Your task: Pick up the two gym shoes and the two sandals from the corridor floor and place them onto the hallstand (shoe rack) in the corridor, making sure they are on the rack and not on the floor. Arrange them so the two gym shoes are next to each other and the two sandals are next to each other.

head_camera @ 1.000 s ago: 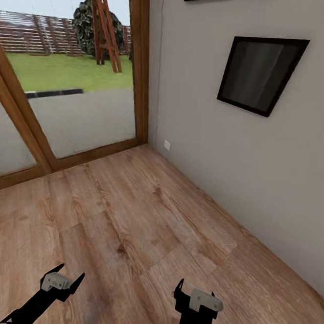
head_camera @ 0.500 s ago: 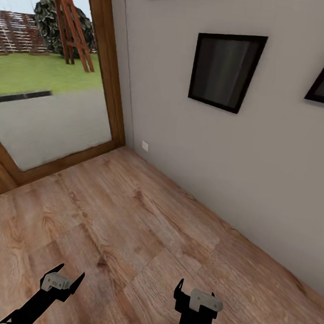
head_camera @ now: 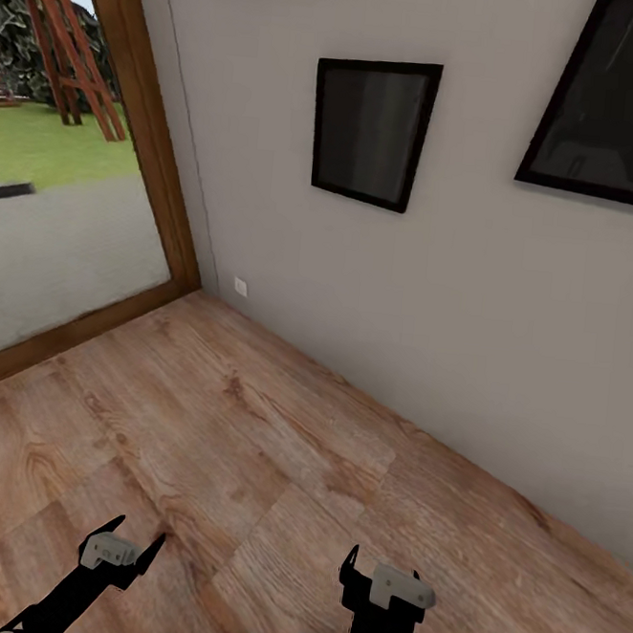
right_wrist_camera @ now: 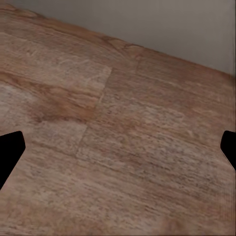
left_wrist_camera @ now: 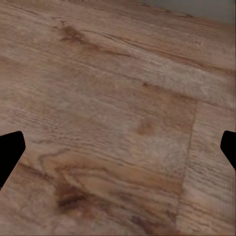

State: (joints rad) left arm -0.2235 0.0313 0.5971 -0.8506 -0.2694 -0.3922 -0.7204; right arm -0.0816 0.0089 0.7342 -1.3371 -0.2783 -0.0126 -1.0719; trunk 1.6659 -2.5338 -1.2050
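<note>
Head view: both the left gripper (head_camera: 125,546) and the right gripper (head_camera: 380,576) hang low over the floor (head_camera: 249,426), spread wide and empty, beside a wall (head_camera: 433,298). No shoes or rack are in sight.

Left wrist view: floor planks between wide-apart fingertips (left_wrist_camera: 11,152).

Right wrist view: floor meets wall; driving on blindly risks bumping it.

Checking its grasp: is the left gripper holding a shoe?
No: the left gripper is open over bare floor, with nothing between its fingers.

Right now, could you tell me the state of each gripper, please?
Left gripper: open, holding nothing.
Right gripper: open, holding nothing.
</note>
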